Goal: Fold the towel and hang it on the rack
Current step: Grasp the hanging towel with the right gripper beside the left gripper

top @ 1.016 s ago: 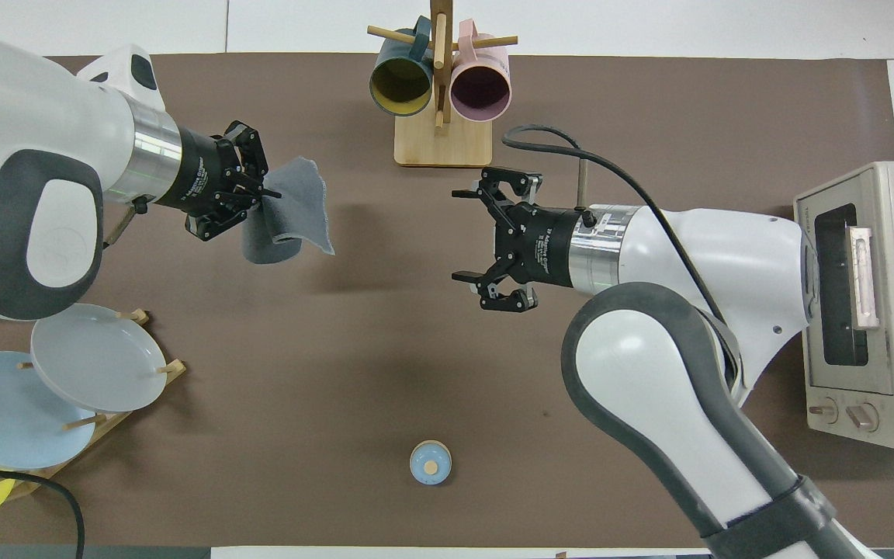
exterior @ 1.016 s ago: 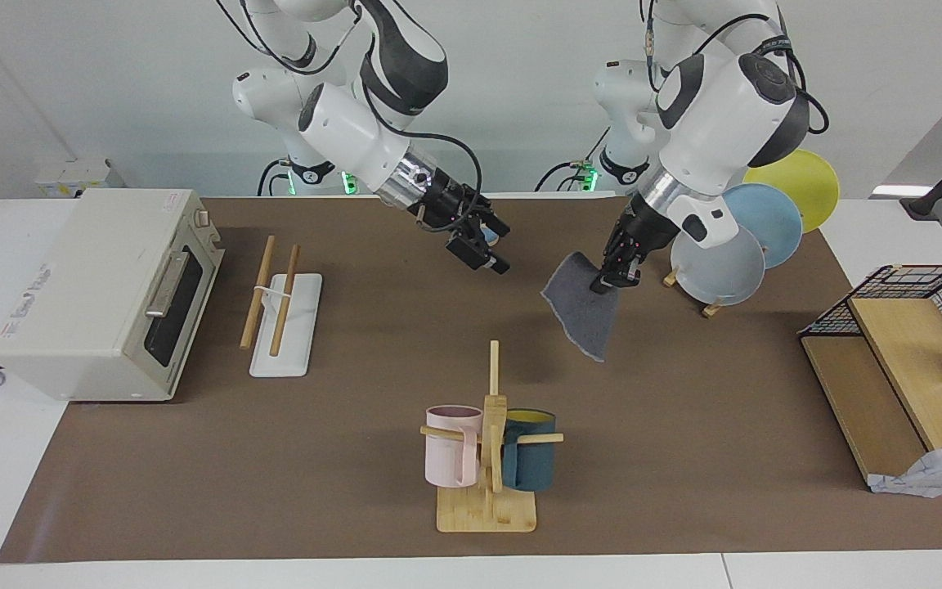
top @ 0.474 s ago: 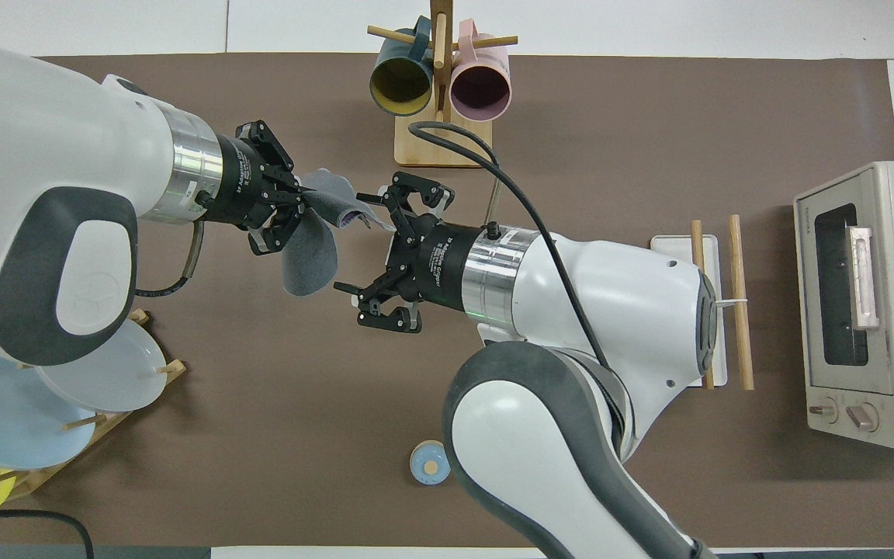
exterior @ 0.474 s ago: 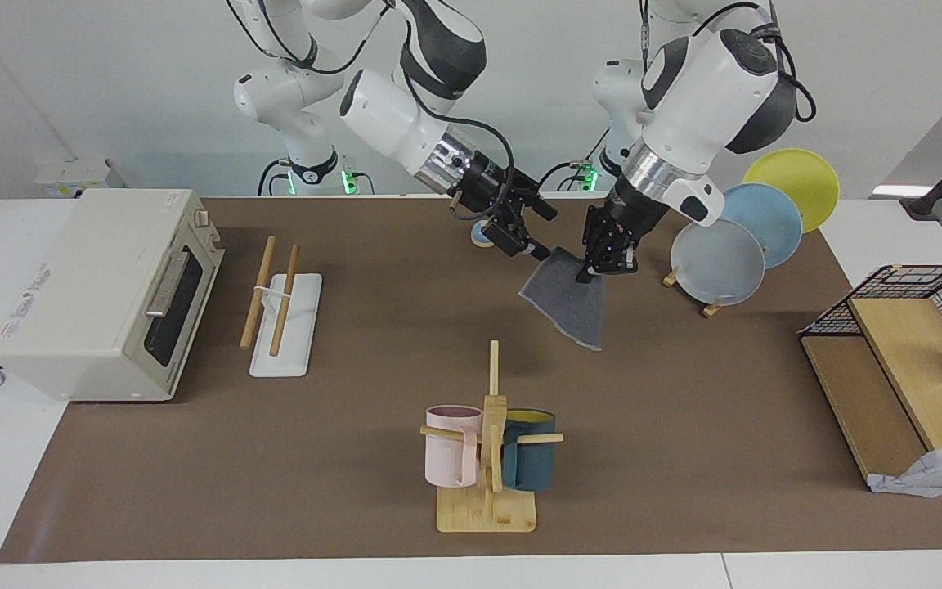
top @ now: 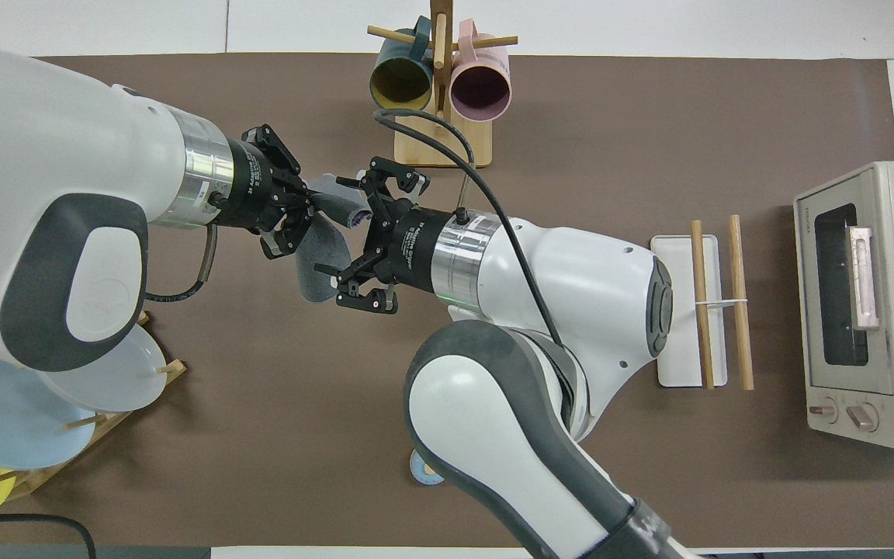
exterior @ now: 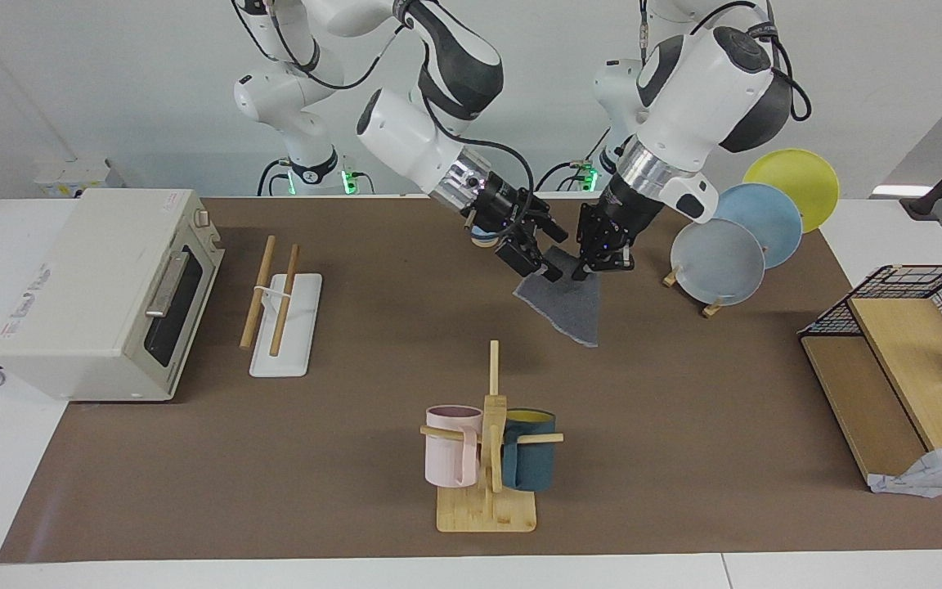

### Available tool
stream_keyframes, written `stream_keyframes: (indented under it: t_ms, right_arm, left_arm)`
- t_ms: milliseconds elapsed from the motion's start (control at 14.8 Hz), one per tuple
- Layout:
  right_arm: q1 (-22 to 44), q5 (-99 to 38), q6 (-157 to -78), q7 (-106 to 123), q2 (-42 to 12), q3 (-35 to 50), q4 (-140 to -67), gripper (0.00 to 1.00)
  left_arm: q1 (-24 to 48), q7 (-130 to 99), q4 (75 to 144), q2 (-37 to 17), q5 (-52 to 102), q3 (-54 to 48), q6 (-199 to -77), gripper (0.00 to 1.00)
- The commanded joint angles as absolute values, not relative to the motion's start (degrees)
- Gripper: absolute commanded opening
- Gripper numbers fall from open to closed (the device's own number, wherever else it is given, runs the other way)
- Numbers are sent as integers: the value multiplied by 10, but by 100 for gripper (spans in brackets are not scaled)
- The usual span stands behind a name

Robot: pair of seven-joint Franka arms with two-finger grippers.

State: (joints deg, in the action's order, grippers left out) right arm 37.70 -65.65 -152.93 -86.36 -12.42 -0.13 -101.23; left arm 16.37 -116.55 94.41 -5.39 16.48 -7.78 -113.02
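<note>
Facing view: the left gripper [exterior: 594, 260] pinches the towel [exterior: 565, 307] by its top edge, the cloth hanging in the air; the right gripper [exterior: 538, 260] is just beside that pinch. Overhead view: the right gripper's jaws are spread around the towel's edge (not yet closed); the rack [top: 699, 303] stands well apart, toward the right arm's end.

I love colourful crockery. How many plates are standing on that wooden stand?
3, side by side at the left arm's end of the table: a pale grey round plate, a light blue round plate and a yellow round plate nearest the robots. Each partly overlaps the next.
</note>
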Motion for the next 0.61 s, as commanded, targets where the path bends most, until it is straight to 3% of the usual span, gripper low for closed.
stream_keyframes:
  t_ms: [0,68,271,406,542]
  right_arm:
    - [367,-658,-1534,-833,-129,1,-1002,74]
    - [366,-658,-1534,-825,-131,1,-1002,53]
    - [370,-658,-1562,-814,-140,1,-1002,31]
    - [367,-658,-1556,-792,-142,2,-1000,0]
    - [367,-658,-1554,-781,-143,2,-1000,0]
  left_arm:
    - [179,-1188,954,-42,154,-72,-1137,0]
    - [179,-1190,955,-41,154,-72,-1137,0]
    - [179,-1196,955,-41,154,-72,-1138,0]
    - [179,-1201,955,-41,154,-72,-1138,0]
    - [179,-1201,955,-41,154,-72,-1138,0]
